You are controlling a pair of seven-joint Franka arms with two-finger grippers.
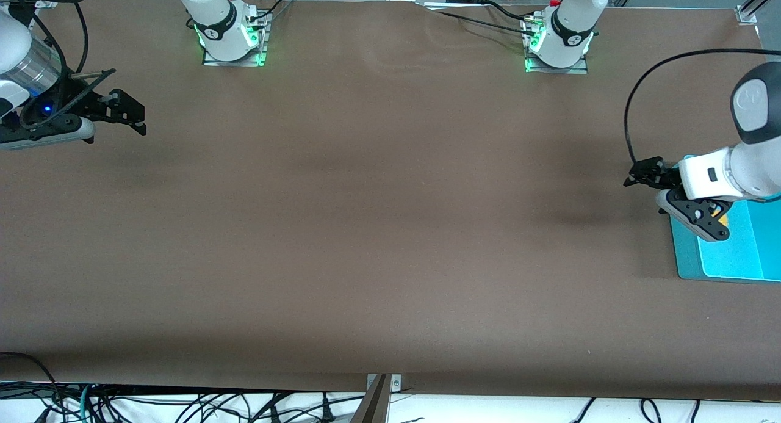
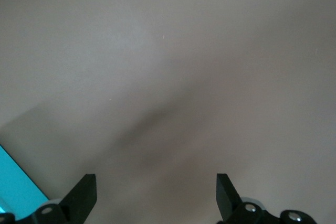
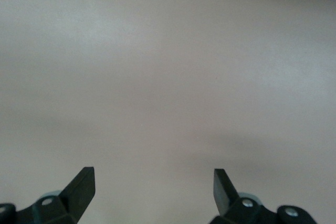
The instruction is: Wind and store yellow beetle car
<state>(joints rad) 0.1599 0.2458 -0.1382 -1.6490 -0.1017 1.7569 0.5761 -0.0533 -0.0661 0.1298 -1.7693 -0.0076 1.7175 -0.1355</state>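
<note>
Brown table (image 1: 366,215) mostly bare. Small yellow patch (image 1: 722,210), likely beetle car, glimpsed in teal box (image 1: 732,258) at left arm's end, largely hidden under left tool (image 1: 640,173); identity not settled. Left tool spread, nothing pinched, over table beside box. Right tool (image 1: 125,112) spread, waiting at right arm's end. Risk: wrist clipping box rim, shifting box; car rolling if spring wound.

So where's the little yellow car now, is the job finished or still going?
It looks close to finished. A sliver of yellow shows in the teal box at the left arm's end of the table, under the left arm's wrist; probably the car, though mostly hidden. The left gripper is open over bare table beside the box, holding nothing. The right gripper waits open at its own end. Winding cannot be checked.
</note>
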